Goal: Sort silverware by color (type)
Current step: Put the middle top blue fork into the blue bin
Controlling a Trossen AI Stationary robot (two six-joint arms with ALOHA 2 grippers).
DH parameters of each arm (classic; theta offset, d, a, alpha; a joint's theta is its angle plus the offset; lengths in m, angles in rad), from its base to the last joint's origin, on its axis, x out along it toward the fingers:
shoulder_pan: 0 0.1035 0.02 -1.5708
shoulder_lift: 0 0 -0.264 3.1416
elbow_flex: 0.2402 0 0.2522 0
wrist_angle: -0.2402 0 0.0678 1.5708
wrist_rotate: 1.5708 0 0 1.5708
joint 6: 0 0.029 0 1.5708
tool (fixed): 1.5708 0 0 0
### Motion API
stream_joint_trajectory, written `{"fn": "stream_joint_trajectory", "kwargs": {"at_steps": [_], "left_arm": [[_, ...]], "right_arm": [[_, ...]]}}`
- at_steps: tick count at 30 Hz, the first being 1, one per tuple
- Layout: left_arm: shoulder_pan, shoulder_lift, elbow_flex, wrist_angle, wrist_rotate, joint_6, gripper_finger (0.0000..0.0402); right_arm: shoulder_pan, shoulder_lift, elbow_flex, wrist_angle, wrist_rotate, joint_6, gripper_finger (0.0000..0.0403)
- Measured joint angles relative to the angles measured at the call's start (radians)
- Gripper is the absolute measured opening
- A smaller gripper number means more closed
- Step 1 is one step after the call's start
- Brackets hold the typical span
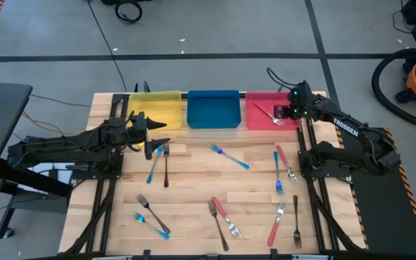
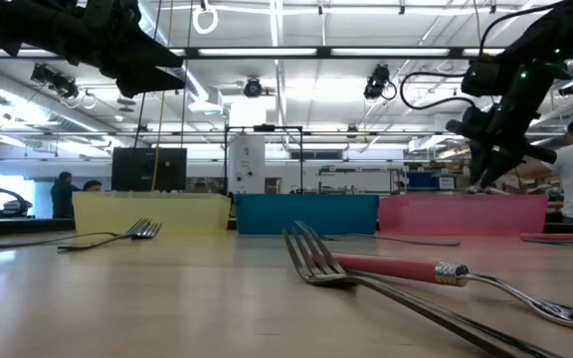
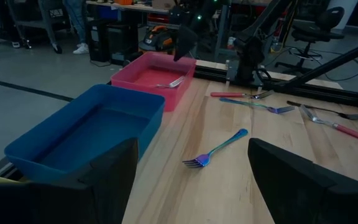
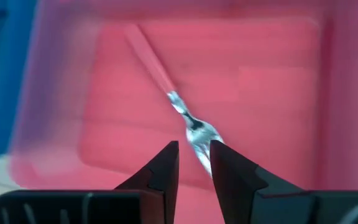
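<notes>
Lying scattered on wood table [image 1: 193, 180]: forks; right tool [image 4: 194, 163] slightly parted; left tool [image 3: 188, 180] spread.

One red-handled fork [image 1: 269, 112] lies flat and askew in the pink bin [image 1: 257, 123] at the surface's far edge. The other forks lie scattered flat on the surface [image 1: 193, 188]: a blue fork [image 1: 230, 157] near the middle, a blue and dark pair [image 1: 159, 163] toward the left edge, and several red, blue and dark ones along the near edge and right side.
</notes>
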Motion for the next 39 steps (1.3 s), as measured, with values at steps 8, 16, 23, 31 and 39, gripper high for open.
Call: {"fn": "stream_joint_trajectory", "kwargs": {"at_steps": [8, 16, 23, 31, 39], "left_arm": [[0.000, 0.000, 0.000, 0.000, 0.000, 0.000, 0.0306], [0.000, 0.000, 0.000, 0.002, 0.000, -0.002, 0.0306], [0.000, 0.000, 0.000, 0.002, 0.000, -0.004, 0.0306], [0.000, 0.000, 0.000, 0.010, 0.000, -0.004, 0.0306], [0.000, 0.000, 0.000, 0.010, 0.000, -0.004, 0.0306]], "right_arm": [[-0.001, 0.000, 0.000, 0.116, -0.013, 0.192, 0.0099], [0.005, 0.000, 0.000, 0.105, -0.006, 0.168, 0.0098], [0.132, -0.003, 0.000, 0.176, -0.146, 0.108, 0.0098], [0.401, -0.003, 0.000, 0.358, -0.180, 0.151, 0.0099], [0.626, 0.052, 0.000, 0.620, -0.178, 0.149, 0.0099]]}}
